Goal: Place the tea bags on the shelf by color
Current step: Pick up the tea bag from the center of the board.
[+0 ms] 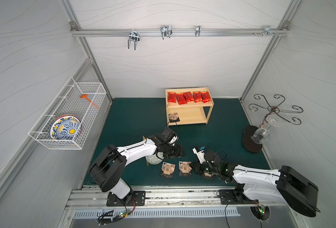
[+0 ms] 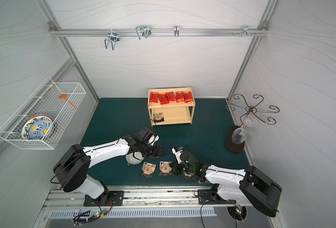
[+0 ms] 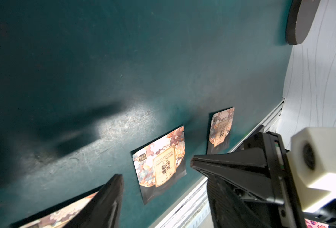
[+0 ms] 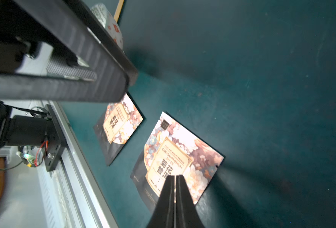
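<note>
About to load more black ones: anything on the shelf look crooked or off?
The lone black tea bag on the lower tier of the shelf sits skewed in a front corner, apparently lapping the rim. The red tea bags up top form a slightly uneven row.

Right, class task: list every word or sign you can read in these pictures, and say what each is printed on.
"CHRYSANTHEMUM": cream label on black tea bag.
"PU'ER": same label, beneath.
"菊花普洱": same label, large characters.
Fine print on that label: too blurred.
Dark print on red tea bags: too small.
</note>
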